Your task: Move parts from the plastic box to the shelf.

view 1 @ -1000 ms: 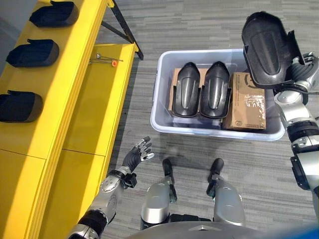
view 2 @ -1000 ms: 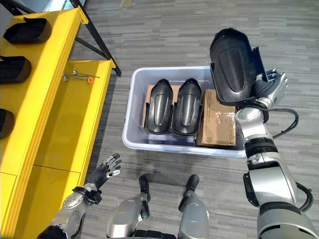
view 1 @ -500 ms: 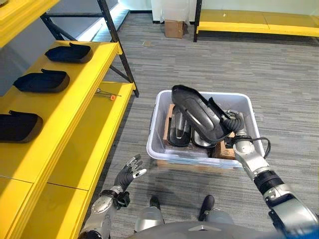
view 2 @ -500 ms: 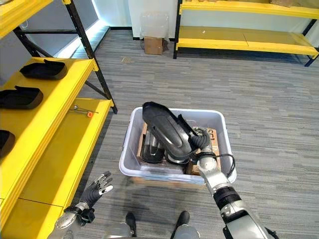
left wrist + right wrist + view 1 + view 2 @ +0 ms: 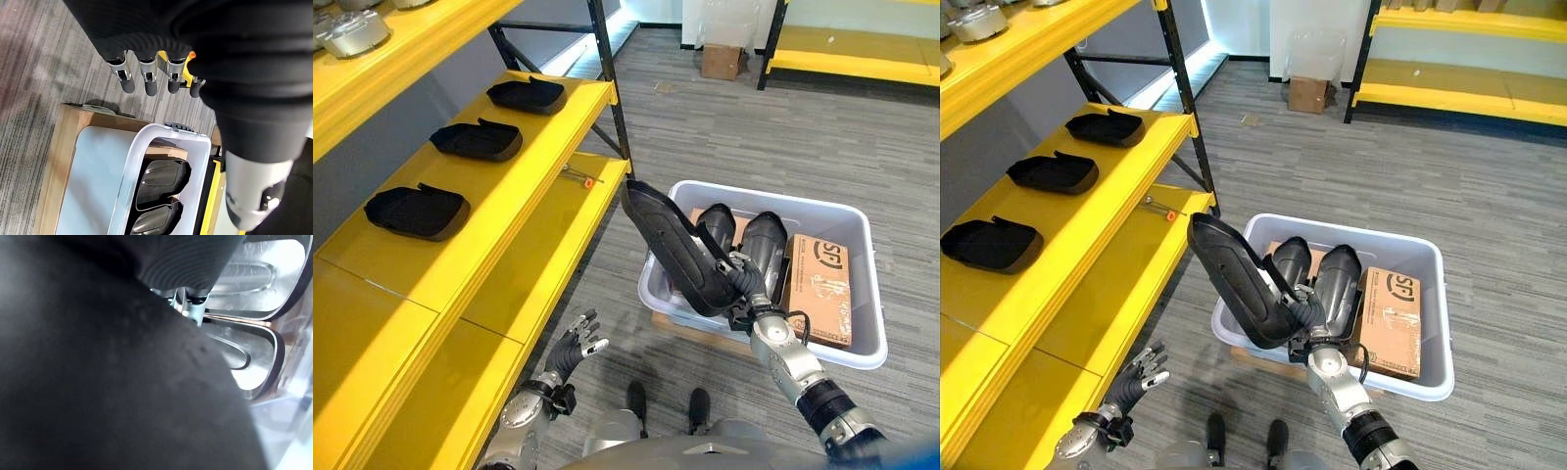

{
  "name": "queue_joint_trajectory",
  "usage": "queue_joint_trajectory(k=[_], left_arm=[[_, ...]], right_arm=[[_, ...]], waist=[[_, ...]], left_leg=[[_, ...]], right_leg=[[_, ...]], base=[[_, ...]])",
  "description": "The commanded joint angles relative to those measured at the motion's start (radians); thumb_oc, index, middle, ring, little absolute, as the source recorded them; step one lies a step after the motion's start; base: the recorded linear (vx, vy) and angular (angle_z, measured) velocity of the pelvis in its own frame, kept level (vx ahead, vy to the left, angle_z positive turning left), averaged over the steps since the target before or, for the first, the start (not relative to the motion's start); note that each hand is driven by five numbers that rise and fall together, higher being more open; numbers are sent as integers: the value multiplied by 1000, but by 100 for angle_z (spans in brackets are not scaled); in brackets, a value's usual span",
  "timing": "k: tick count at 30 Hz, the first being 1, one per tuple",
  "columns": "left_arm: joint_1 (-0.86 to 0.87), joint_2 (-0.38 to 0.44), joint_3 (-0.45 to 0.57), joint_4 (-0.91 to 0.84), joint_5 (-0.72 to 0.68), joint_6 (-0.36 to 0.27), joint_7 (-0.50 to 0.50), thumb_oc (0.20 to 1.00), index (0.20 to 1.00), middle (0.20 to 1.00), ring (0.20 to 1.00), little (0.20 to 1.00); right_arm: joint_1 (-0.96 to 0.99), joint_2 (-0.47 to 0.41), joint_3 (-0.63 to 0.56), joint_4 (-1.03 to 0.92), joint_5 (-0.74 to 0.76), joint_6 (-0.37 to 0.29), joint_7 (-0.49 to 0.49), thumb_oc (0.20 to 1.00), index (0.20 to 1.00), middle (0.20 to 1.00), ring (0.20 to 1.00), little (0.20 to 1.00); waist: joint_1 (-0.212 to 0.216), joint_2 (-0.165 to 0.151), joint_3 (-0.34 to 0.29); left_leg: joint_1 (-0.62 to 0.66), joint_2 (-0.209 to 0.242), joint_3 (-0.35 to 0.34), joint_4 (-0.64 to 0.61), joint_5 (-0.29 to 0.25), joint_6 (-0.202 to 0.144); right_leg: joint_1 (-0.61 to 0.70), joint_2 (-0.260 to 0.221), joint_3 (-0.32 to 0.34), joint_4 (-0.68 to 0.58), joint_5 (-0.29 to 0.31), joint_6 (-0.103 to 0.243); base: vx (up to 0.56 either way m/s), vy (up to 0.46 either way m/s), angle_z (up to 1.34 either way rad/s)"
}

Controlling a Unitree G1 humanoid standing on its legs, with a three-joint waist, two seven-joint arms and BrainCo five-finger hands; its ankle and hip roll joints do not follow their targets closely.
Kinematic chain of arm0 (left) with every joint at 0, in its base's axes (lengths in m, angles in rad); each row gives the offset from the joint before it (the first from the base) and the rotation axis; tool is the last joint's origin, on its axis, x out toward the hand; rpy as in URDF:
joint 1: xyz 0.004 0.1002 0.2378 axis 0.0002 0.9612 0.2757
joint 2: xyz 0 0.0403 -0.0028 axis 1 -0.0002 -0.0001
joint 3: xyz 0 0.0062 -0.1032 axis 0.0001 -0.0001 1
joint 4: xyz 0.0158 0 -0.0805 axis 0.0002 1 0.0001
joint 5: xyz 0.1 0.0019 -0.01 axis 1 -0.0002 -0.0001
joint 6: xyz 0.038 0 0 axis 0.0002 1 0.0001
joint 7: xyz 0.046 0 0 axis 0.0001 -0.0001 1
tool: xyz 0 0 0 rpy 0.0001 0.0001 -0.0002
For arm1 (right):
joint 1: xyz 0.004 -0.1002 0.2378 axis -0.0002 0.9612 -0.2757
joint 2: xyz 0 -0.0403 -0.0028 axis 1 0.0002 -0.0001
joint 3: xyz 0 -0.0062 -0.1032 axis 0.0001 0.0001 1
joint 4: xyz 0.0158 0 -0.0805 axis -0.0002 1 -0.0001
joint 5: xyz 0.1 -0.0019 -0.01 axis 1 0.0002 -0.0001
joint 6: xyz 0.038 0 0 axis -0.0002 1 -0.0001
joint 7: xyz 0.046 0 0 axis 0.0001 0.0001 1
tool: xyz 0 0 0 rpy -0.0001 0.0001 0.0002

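Right hand (image 5: 745, 286) grips black part (image 5: 672, 248) tilted above plastic box (image 5: 862, 354).

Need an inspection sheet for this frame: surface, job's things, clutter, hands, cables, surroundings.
Surface: grey carpet floor; yellow shelf on the robot's left.
Job's things: clear plastic box on top of a cardboard box, holding two black parts side by side and a cardboard box; a third black part held above the box's near-left corner; three black parts already in a row on the shelf.
Clutter: small tool with an orange tip on the lower shelf board.
Hands: right hand curled on the lifted part; left hand open, low, beside the shelf.
Cables: black loop at the right wrist.
Surroundings: second yellow rack and a carton at the far wall.
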Motion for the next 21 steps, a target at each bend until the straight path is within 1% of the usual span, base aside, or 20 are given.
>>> queue_joint_trajectory(k=[1,3,4,5,6,7,8,9,10,12,13,14,15,16,20,21], left_arm=[[-68,34,-29,-51,58,-23,-80,1000,1000,1000,1000,1000],[-76,33,-44,-52,52,-23,-81,1000,1000,1000,1000,1000],[-95,26,-52,-53,37,-13,-71,1000,1000,1000,1000,1000],[-102,23,-55,-55,31,-4,-64,1000,1000,1000,1000,1000],[-107,20,-57,-55,29,2,-64,1000,1000,1000,1000,1000],[-120,13,-67,-50,26,7,-65,1000,1000,1000,1000,1000],[-129,4,-85,-39,24,-4,-64,1000,1000,1000,1000,1000],[-130,2,-90,-36,19,-9,-58,1000,1000,1000,1000,1000],[-128,3,-98,-41,21,-14,-47,1000,1000,1000,1000,1000],[-127,7,-100,-46,28,-17,-48,1000,1000,1000,1000,1000],[-118,18,-110,-60,33,-22,-36,1000,1000,1000,1000,1000],[-113,26,-113,-69,46,-26,-32,1000,1000,1000,1000,1000],[-97,44,-117,-85,52,-39,-27,1000,1000,1000,1000,1000],[-92,47,-118,-89,49,-43,-23,1000,1000,1000,1000,1000],[-61,79,-116,-134,42,-78,23,1000,1000,1000,1000,1000],[-50,91,-113,-151,38,-89,34,1000,1000,1000,1000,1000]], right_arm=[[-25,56,-28,-101,31,-84,-37,200,200,200,200,200],[-30,51,-37,-85,47,-78,-13,200,200,200,200,200],[-44,48,-42,-71,59,-62,33,200,200,200,200,200],[-49,47,-38,-72,64,-51,41,200,200,200,200,200],[-51,47,-37,-74,65,-46,43,200,200,200,200,200],[-62,43,-24,-75,78,-39,59,200,200,200,200,200],[-90,34,-17,-67,99,-25,88,200,200,200,200,200],[-93,32,-11,-65,105,-25,98,200,200,200,200,200],[-94,32,1,-79,112,-18,116,200,200,200,200,200],[-90,37,4,-90,111,-11,116,200,200,200,200,200],[-83,45,7,-104,104,2,117,200,200,200,200,200],[-78,49,10,-111,101,6,114,200,200,200,200,200],[-70,55,20,-118,97,13,113,200,200,200,200,200],[-69,56,23,-121,96,13,111,200,200,200,200,200],[-78,78,55,-131,89,46,105,200,200,200,200,200],[-94,92,68,-131,85,57,84,200,200,200,200,200]], waist=[[-76,-68,0],[-82,-77,-2],[-89,-90,-4],[-95,-92,-10],[-100,-92,-15],[-112,-91,-29],[-116,-84,-46],[-117,-79,-49],[-122,-65,-53],[-130,-59,-56],[-130,-56,-60],[-125,-55,-61],[-110,-54,-62],[-107,-54,-62],[-57,-56,-53],[-26,-59,-49]], left_leg=[[71,-15,300,53,-47,-2],[60,19,317,113,-59,-12],[56,78,333,180,-69,-24],[65,105,346,196,-59,-30],[73,130,361,210,-40,-40],[80,206,376,261,34,-76],[105,223,340,271,53,-90],[111,214,331,254,50,-89],[128,194,337,209,29,-82],[139,187,365,181,15,-77],[143,164,383,140,-19,-58],[144,151,385,124,-36,-48],[147,131,376,97,-49,-38],[147,128,372,93,-49,-36],[144,108,336,58,-35,-26],[145,89,321,30,-28,-18]], right_leg=[[54,-123,-129,61,-15,124],[56,-141,-148,74,-19,113],[55,-165,-160,101,-29,99],[54,-172,-167,110,-37,91],[53,-175,-174,115,-44,84],[47,-179,-188,133,-64,64],[19,-189,-191,166,-80,53],[12,-193,-187,173,-80,58],[2,-208,-183,184,-76,72],[5,-222,-191,183,-71,84],[10,-249,-198,188,-61,107],[13,-261,-202,188,-55,119],[18,-284,-211,187,-39,141],[19,-288,-212,186,-36,145],[36,-323,-237,169,-1,187],[44,-349,-266,161,29,206]], base=[[-65,48,73],[-30,72,207],[-1,137,152],[5,150,24],[9,211,-19],[-38,462,19],[-41,533,15],[-47,708,16],[-20,516,15],[-30,509,37],[-40,549,60],[-65,771,70],[-56,502,72],[-74,615,77],[-100,515,50],[-143,553,42]])
